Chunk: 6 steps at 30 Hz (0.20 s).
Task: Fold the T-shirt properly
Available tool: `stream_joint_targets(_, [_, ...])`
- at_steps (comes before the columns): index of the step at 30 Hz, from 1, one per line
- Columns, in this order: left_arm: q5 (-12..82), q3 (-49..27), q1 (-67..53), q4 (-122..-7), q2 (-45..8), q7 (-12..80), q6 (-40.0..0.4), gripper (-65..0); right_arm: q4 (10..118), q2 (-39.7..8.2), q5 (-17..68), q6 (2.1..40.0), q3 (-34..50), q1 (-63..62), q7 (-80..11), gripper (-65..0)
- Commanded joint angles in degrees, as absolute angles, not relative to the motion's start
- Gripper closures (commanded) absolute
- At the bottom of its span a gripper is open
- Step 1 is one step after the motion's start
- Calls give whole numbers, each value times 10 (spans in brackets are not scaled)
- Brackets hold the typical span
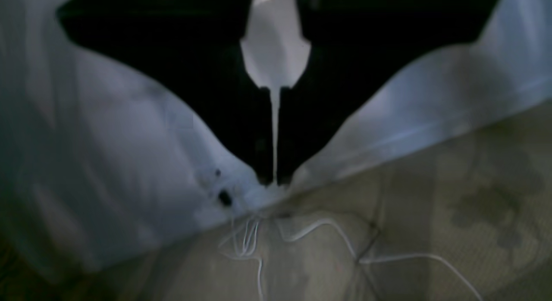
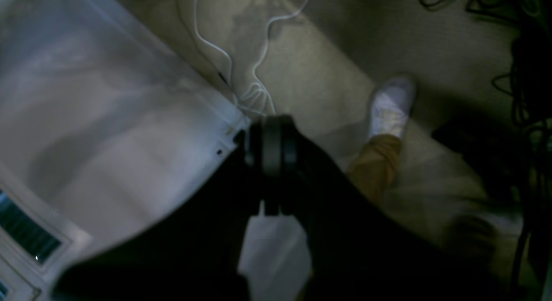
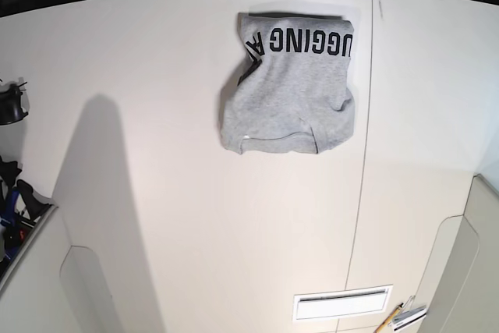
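Note:
The T-shirt (image 3: pixel 292 95) lies folded into a rough rectangle on the far middle of the white table (image 3: pixel 156 154). It is heather grey, with a strip of black block letters (image 3: pixel 308 40) showing along its far edge. Neither arm shows in the base view. My left gripper (image 1: pixel 274 182) is shut and empty, with only a thin slit between its black fingers, and sits at the table's edge (image 1: pixel 108 141). My right gripper (image 2: pixel 271 120) is shut and empty beside a table corner (image 2: pixel 129 120). The shirt shows in neither wrist view.
White cables (image 1: pixel 319 232) lie on the beige floor below the table edge. A person's white shoe (image 2: pixel 390 105) and tan trouser leg stand on the floor near the right gripper. A slotted vent (image 3: pixel 341 303) and a small tool (image 3: pixel 401 316) are at the table's near right.

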<state>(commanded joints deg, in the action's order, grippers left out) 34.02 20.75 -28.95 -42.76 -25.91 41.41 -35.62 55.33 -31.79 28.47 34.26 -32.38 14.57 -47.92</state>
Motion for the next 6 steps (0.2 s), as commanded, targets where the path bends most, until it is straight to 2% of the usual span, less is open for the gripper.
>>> stream_joint_targets(3, [340, 255, -221, -355, -235, 413, -345, -22, 513, -288, 245, 343, -324, 140, -453, 0])
stream_joint_targets(6, [340, 263, -169, -302, -213, 409, -345, -22, 496, -274, 242, 342, -329, 118, -454, 0])
